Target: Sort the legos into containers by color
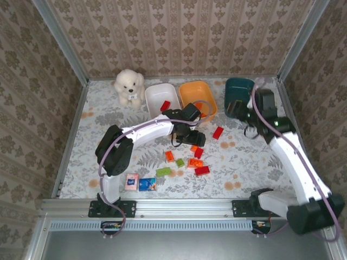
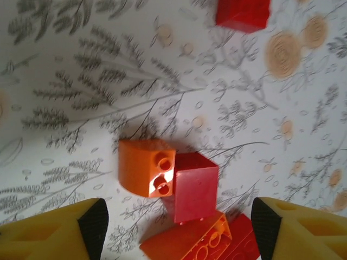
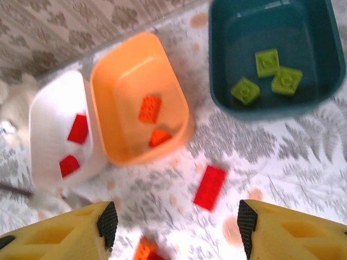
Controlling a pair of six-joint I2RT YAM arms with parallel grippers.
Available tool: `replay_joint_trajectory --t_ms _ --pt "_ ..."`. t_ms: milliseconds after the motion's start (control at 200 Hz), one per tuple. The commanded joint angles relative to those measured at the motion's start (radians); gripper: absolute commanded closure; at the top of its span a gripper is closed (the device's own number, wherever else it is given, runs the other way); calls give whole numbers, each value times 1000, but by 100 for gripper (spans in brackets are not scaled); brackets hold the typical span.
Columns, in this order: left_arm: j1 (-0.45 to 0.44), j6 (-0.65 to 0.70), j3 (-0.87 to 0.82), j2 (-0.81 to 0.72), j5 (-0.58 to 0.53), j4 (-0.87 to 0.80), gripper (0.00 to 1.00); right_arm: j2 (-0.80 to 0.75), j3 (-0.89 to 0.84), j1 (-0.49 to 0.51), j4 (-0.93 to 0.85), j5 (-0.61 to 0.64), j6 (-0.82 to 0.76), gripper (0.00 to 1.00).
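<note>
Lying flat, 1 red lego (image 1: 218, 132) slants diagonally.

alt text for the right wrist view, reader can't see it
On a floral table, a white tray holds two red legos, an orange tray two orange legos, and a dark teal tray three lime green legos. A loose red lego lies nearer the open right gripper.

The orange brick (image 2: 141, 170) and red brick (image 2: 196, 187) are smooth, glossy plastic; the teal tray (image 3: 303, 32) is smooth plastic; the white dog (image 1: 129, 86) is fluffy plush.
</note>
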Motion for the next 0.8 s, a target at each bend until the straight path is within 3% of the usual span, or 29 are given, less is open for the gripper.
replay_joint_trajectory --t_ms 0,100,175,225,475,690,795 --pt "-50 78 1 -60 19 -79 27 -110 -116 1 -98 -44 0 34" --pt "-99 154 -1 -57 9 -186 25 -198 -167 1 -152 -67 -3 32" --pt "-129 184 -51 -88 5 -174 6 -225 -182 4 -163 -106 5 32" --pt "-139 207 -89 -112 -1 -158 2 -234 -183 6 -167 -121 7 32" --pt "-141 477 -156 -149 -81 -139 8 -256 -187 6 -186 -135 7 32" --pt "-136 827 -214 -148 -50 -36 17 -258 -176 6 -190 -132 18 32" --pt "-110 872 -237 -154 -43 15 17 -259 -162 7 -200 -125 22 32"
